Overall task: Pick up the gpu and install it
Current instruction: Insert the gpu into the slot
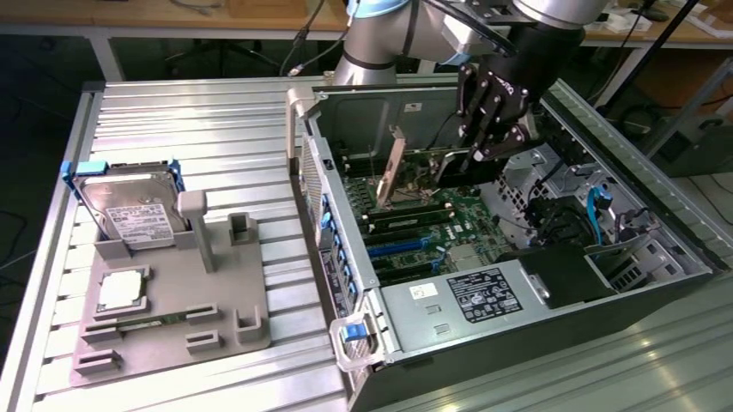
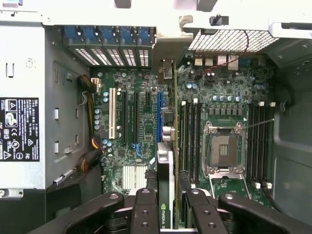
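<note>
while the gripper (image 1: 490, 153) is clamped on the gpu (image 2: 165, 187), held edge-on inside the open case (image 1: 396, 107) over the motherboard (image 2: 141, 122) slots, the install step seems in hand, calling for a square, straight press down.

Inside the case (image 1: 572, 343), your gpu (image 2: 165, 170) stands on edge over the motherboard (image 2: 139, 146), held in the gripper (image 2: 168, 209) that reaches in from above. Memory slots (image 2: 190, 136) lie between it and the socket (image 2: 222, 151). The power supply (image 1: 487, 296) sits in the case's near end. Off the case, to the exterior view's left, a tray (image 1: 172, 300) lies on the table (image 1: 206, 112), with a hard drive (image 1: 132, 210) propped in its far end.
</note>
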Tool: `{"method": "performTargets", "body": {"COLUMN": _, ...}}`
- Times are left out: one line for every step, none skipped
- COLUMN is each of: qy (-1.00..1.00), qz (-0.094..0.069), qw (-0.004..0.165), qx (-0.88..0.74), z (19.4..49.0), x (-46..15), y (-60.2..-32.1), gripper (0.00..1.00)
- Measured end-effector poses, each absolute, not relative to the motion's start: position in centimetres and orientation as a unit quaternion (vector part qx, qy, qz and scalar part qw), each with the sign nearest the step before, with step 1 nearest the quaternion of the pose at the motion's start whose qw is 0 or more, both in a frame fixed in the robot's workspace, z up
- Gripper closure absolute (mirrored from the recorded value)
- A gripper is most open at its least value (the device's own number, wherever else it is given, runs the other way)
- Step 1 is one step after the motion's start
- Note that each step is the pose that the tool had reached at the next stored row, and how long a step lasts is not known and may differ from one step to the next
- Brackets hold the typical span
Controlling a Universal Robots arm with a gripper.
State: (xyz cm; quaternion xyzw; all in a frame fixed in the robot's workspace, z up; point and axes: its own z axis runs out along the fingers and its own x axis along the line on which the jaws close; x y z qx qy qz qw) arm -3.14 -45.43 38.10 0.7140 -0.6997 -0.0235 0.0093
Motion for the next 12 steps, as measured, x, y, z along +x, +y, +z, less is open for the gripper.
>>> {"method": "performTargets", "body": {"qy": -0.700, "qz": -0.024, "qw": 0.009, "qx": 0.714, "z": 38.05, "x": -3.14, "y": -45.43, "gripper": 0.73}}
{"method": "performTargets", "body": {"qy": -0.700, "qz": -0.024, "qw": 0.009, "qx": 0.714, "z": 37.98, "x": -3.14, "y": -45.43, "gripper": 0.73}}
{"method": "performTargets", "body": {"qy": -0.700, "qz": -0.023, "qw": 0.009, "qx": 0.714, "z": 37.91, "x": -3.14, "y": -45.43, "gripper": 0.73}}
{"method": "performTargets", "body": {"qy": -0.700, "qz": -0.024, "qw": 0.009, "qx": 0.714, "z": 37.82, "x": -3.14, "y": -45.43, "gripper": 0.73}}
{"method": "performTargets", "body": {"qy": -0.700, "qz": -0.024, "qw": 0.009, "qx": 0.714, "z": 37.76, "x": -3.14, "y": -45.43, "gripper": 0.73}}
{"method": "performTargets", "body": {"qy": -0.700, "qz": -0.024, "qw": 0.009, "qx": 0.714, "z": 37.67, "x": -3.14, "y": -45.43, "gripper": 0.73}}
{"method": "performTargets", "body": {"qy": -0.700, "qz": -0.024, "qw": 0.009, "qx": 0.714, "z": 37.58, "x": -3.14, "y": -45.43, "gripper": 0.73}}
{"method": "performTargets", "body": {"qy": -0.700, "qz": -0.024, "qw": 0.009, "qx": 0.714, "z": 37.50, "x": -3.14, "y": -45.43, "gripper": 0.73}}
{"method": "performTargets", "body": {"qy": -0.700, "qz": -0.024, "qw": 0.009, "qx": 0.714, "z": 37.41, "x": -3.14, "y": -45.43, "gripper": 0.73}}
{"method": "performTargets", "body": {"qy": -0.700, "qz": -0.023, "qw": 0.009, "qx": 0.714, "z": 37.32, "x": -3.14, "y": -45.43, "gripper": 0.73}}
{"method": "performTargets", "body": {"qy": -0.700, "qz": -0.023, "qw": 0.009, "qx": 0.714, "z": 37.25, "x": -3.14, "y": -45.43, "gripper": 0.73}}
{"method": "performTargets", "body": {"qy": -0.700, "qz": -0.024, "qw": 0.009, "qx": 0.714, "z": 37.11, "x": -3.14, "y": -45.43, "gripper": 0.73}}
